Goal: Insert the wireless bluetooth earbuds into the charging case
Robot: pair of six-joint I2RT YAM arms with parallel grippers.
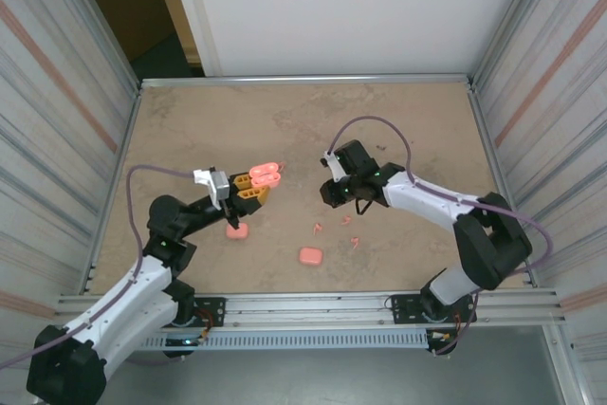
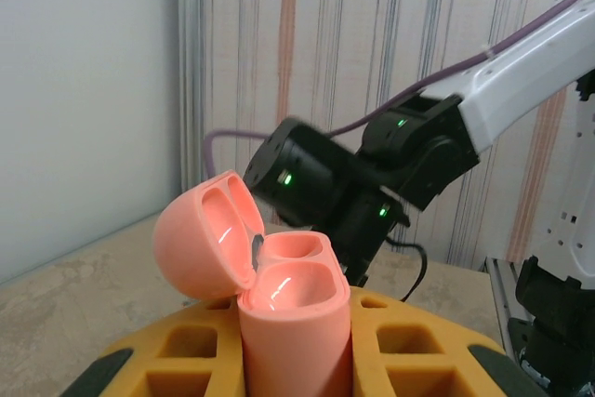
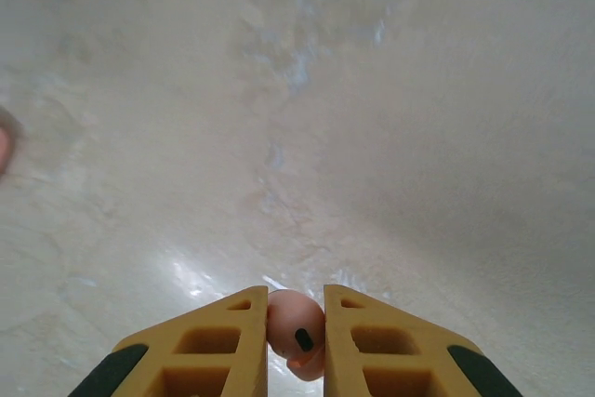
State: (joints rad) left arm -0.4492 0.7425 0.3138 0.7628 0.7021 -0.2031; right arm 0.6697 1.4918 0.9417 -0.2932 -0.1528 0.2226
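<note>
pink is the colour between the yellow fingers of my right pincer (image 3: pixel 296 298). the two fingers are pressed in on one tiny earbud (image 3: pixel 290 321), one finger on each side. it is round and smooth, with a small dark oval mark on its front. it hangs above the pale, shiny counter (image 3: pixel 390 118) and does not touch it.

my left pincer (image 2: pixel 297 346) is squeezed tight on the charging case (image 2: pixel 293 323). the case stands upright between the yellow fingers. its lid (image 2: pixel 206 241) is flipped open and leans back to one side. two shiny round hollows in the case face up. from the top camera the open case (image 1: pixel 266 174) is lifted off the counter, near the middle, and the right arm (image 1: pixel 417 198) reaches in from the other side, close to the case but apart from it.

a few loose earbuds (image 1: pixel 318 228) lie on the counter between the two arms. they are very small, with bent stems. two closed cases (image 1: pixel 310 256) lie nearer to the arm bases, one under the left arm and one near the middle. another loose earbud shows blurred in the top left corner of the right wrist view.
</note>
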